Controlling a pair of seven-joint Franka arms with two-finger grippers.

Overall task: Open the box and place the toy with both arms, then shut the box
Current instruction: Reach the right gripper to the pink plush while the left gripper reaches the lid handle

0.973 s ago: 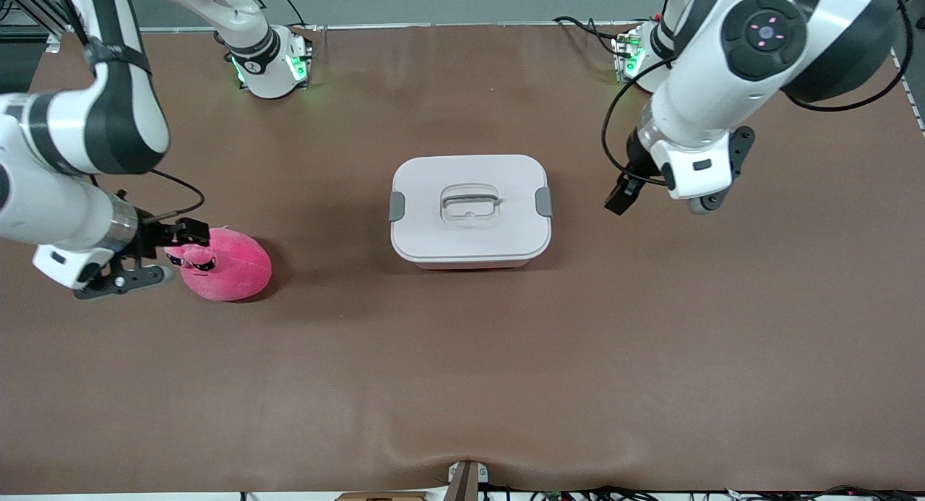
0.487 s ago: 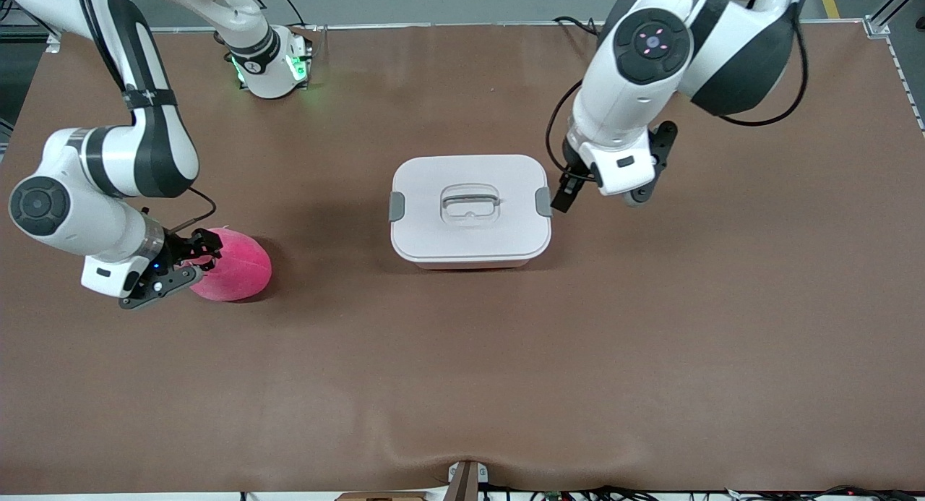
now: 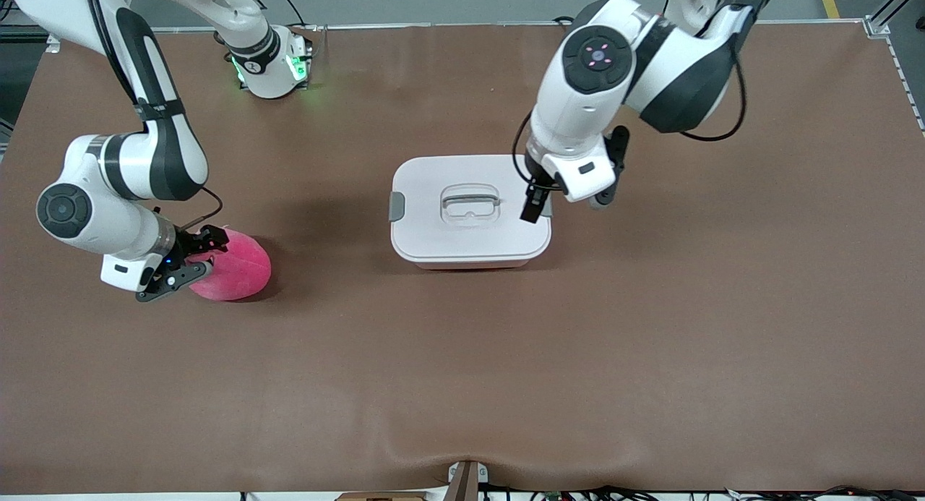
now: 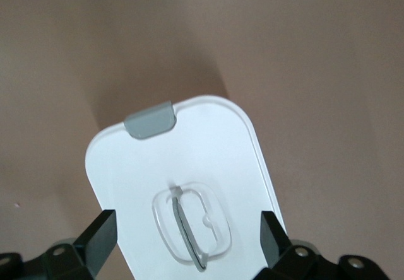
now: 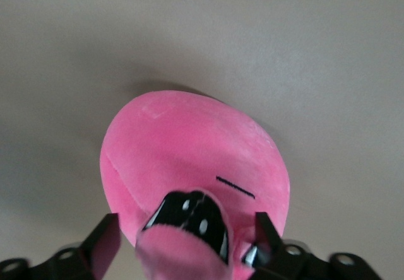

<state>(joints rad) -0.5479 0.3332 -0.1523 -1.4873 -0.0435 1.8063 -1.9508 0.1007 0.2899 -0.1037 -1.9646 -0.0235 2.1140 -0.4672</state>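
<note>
The box (image 3: 470, 230) stands mid-table with its white lid (image 4: 208, 147) on and its recessed handle (image 3: 470, 203) lying flat. One grey clip (image 3: 397, 206) shows at the end toward the right arm. My left gripper (image 3: 531, 204) hangs over the lid's other end, open. In the left wrist view its fingers (image 4: 101, 239) straddle the lid's width, with the handle (image 4: 189, 226) between them and a clip (image 4: 150, 119) past it. The pink toy (image 3: 238, 270) lies toward the right arm's end of the table. My right gripper (image 3: 194, 259) is open around its sunglassed eyes (image 5: 192, 220).
A brown mat (image 3: 650, 342) covers the whole table. The two arm bases (image 3: 271, 63) stand along the table edge farthest from the front camera. A small bracket (image 3: 466, 479) sits at the nearest edge.
My left arm has swung from beside the box to over its lid. My right gripper has pushed in over the toy's eyes, and its fingers have drawn in a little.
</note>
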